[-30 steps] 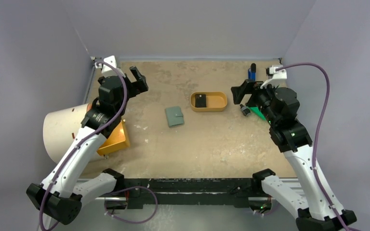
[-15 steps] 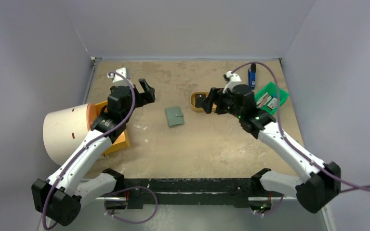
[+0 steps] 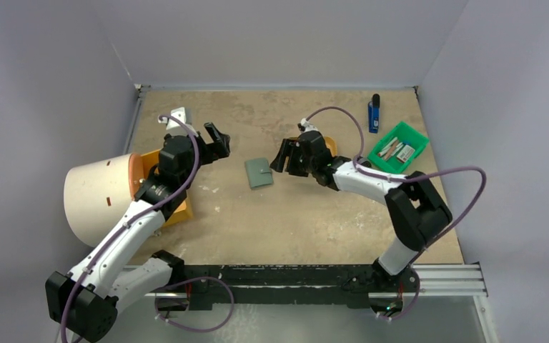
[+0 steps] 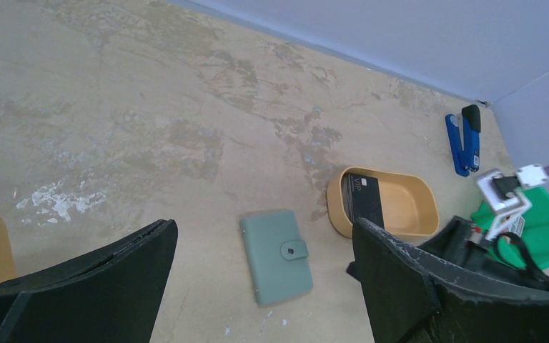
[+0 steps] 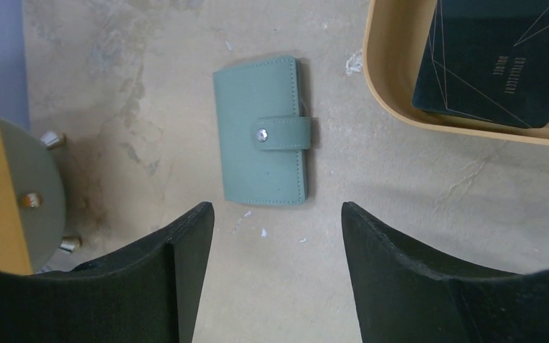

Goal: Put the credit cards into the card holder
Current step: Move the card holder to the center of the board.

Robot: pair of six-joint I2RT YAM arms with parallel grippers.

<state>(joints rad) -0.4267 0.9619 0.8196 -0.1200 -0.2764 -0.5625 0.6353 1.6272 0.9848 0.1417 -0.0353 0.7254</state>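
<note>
The sage-green card holder [image 3: 259,172] lies shut and flat on the table with its snap tab fastened; it also shows in the left wrist view [image 4: 276,256] and the right wrist view [image 5: 264,151]. Black credit cards [image 5: 493,68] lie in the tan oval tray [image 5: 389,64], seen too in the left wrist view [image 4: 365,200]. My right gripper [image 3: 280,157] is open and empty, just right of the card holder and over the tray's left end. My left gripper [image 3: 218,141] is open and empty, held above the table to the card holder's left.
A cream cylinder [image 3: 100,196] and an orange block [image 3: 171,207] sit at the left under the left arm. A blue stapler [image 3: 374,113] and a green bin [image 3: 399,146] with small items stand at the back right.
My right arm has swung left from the green bin, across the tray, to just beside the card holder. My left gripper has drifted slightly right towards the card holder.
</note>
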